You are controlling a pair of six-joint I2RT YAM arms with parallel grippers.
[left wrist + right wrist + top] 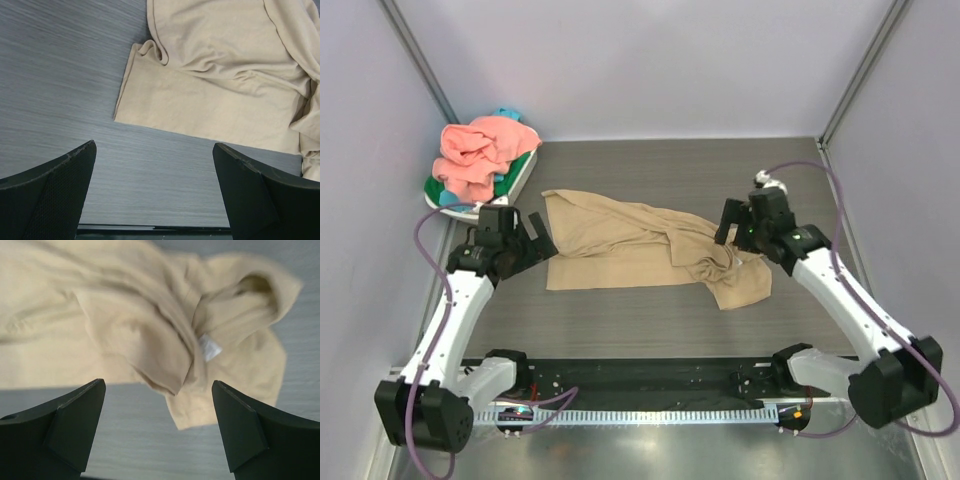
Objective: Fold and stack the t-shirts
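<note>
Now the tan t-shirt lies on the dark table, its long axis running side to side between your two arms. At the shirt's left end, which is flat and fairly smooth, the left gripper hovers just beside the edge, jaws wide apart and empty. Over its right end, where collar and sleeves bunch in a crumpled heap, the right gripper hangs open too, holding nothing. That arm is nearer the crumple, so straightening it likely falls there. Beyond the shirt's left end, a salmon pink t-shirt is heaped on a white basket.
</note>
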